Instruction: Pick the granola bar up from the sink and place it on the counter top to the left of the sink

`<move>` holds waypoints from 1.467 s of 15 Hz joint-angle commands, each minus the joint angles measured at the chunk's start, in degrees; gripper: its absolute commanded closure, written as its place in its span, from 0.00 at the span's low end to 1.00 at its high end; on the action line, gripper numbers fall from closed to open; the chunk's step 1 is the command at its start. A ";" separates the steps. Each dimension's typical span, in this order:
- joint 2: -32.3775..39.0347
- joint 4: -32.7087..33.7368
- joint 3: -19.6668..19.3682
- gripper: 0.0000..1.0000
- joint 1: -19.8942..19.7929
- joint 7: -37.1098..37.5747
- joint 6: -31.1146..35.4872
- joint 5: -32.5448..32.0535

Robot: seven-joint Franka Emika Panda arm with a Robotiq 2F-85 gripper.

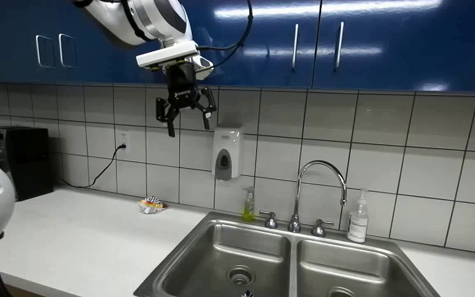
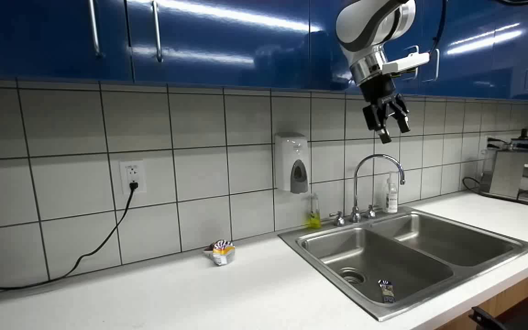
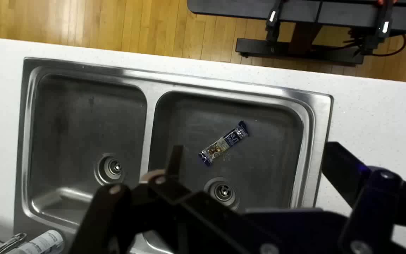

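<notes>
Gripper (image 3: 254, 151) hanging empty; transfer outstanding

Two fingers (image 3: 340, 165) are standing apart, grasping nothing, well above the sink (image 3: 321, 116). One granola bar (image 3: 224, 143) is lying slantwise in the wrist view's right-hand basin (image 3: 266, 165), near its drain (image 3: 223, 191). By judgement, nothing is standing complete: gripping, lifting and placing are remaining. Count is giving one gripper, one sink, two basins, two drains. Leftward in both exterior views, the counter top (image 1: 85, 231) is bearing one crumpled packet (image 1: 151, 205). Behind, one faucet (image 1: 297, 198) and two bottles (image 1: 248, 205) are standing.

granola bar (image 1: 247, 294) mostly outside an exterior view
</notes>
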 commanded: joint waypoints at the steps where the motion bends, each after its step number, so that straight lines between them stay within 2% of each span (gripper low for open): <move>1: 0.09 0.13 -0.72 0.00 0.86 0.18 -0.17 -0.17; 13: 0.04 -0.07 -0.87 0.00 0.80 0.04 0.00 -0.25; 22: -3.60 -2.52 -4.31 0.00 -0.34 0.04 -0.78 -0.02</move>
